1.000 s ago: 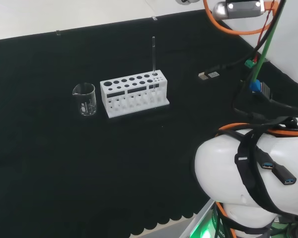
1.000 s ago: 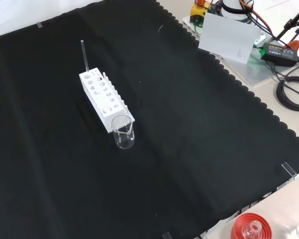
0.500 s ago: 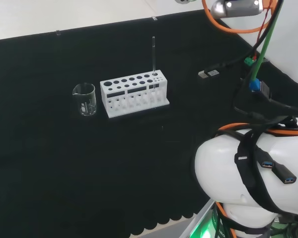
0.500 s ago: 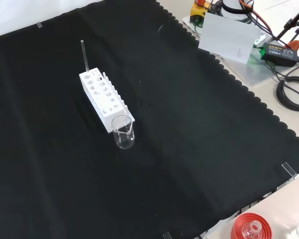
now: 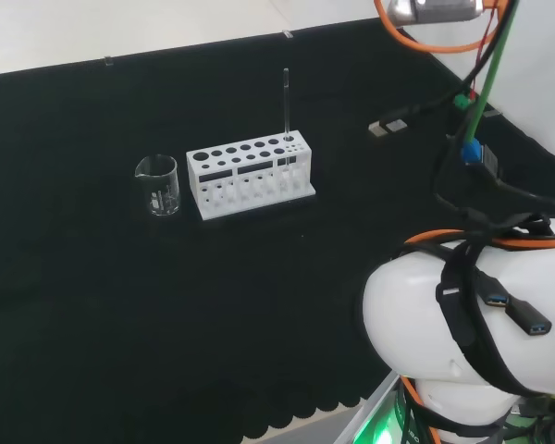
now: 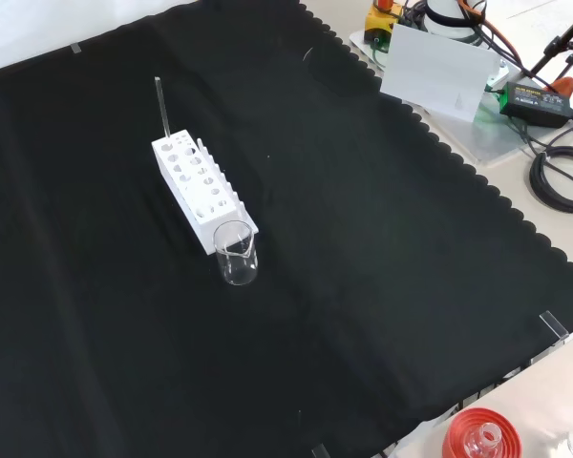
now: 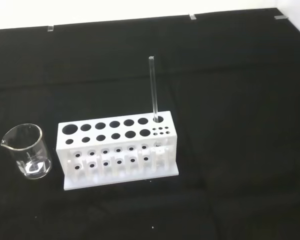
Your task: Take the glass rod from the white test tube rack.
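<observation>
Got the rod [image 5: 285, 116] standing upright in the rack [image 5: 250, 176], in the back-row hole at the right end going by the head view, the far end going by the front view. Sticks up well above the rack top, so plenty to grab. No other glass spotted in the holes. Also got a beaker [image 5: 158, 185] just beside the opposite end of the rack, well away from the rod, looks empty.

Can't tell whether the hand is open or closed right now, so no call on that. Judging by the wrist view, looking down at the rack from some way off, rod roughly mid-frame. Reads like the approach stage, with the rod untouched in its hole.

Tips for doing this bit well:

- Come in toward the upper part of the rod, well clear of the rack top, and avoid bumping the rack on the way.
- Pinch across the rod rather than swiping at it. Thin, clear, probably slippery, so easy to misjudge against the black cloth [image 5: 120, 305].
- Pull straight up along the rod until the bottom end clears the hole. Tilt early and risk jamming it, tipping the rack, or snapping the glass.
- Stay on the rod's end of the rack and leave the beaker alone.
</observation>
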Robot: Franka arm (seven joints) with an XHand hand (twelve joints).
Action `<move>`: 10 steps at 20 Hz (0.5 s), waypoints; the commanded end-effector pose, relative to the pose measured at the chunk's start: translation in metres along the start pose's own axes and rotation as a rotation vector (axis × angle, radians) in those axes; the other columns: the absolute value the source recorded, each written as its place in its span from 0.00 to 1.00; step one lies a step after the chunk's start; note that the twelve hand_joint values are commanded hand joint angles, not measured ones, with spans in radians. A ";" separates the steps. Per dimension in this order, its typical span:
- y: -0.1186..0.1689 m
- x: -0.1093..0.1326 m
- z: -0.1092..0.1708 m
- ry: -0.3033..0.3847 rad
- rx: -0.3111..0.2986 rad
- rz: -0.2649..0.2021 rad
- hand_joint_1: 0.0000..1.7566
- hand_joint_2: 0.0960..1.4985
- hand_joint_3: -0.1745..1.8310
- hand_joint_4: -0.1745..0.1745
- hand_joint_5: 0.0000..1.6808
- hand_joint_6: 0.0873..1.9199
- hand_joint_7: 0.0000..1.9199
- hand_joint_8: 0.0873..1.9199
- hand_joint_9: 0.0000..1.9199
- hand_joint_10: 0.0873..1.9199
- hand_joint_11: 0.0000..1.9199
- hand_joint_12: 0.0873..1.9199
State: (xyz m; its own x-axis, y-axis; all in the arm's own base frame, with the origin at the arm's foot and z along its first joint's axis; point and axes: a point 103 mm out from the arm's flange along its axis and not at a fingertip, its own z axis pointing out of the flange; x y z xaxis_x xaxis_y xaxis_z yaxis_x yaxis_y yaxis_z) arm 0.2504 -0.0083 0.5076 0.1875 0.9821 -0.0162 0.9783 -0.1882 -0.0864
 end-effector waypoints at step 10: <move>0.111 -0.027 -0.014 0.075 -0.002 -0.061 0.33 0.79 0.00 0.41 0.12 0.00 0.03 0.36 0.03 0.45 0.00 0.66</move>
State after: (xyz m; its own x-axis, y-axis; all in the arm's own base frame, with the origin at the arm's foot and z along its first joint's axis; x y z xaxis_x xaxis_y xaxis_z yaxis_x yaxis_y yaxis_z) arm 0.3226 -0.0306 0.5081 0.1607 0.9868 0.0215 0.9814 -0.1574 -0.1100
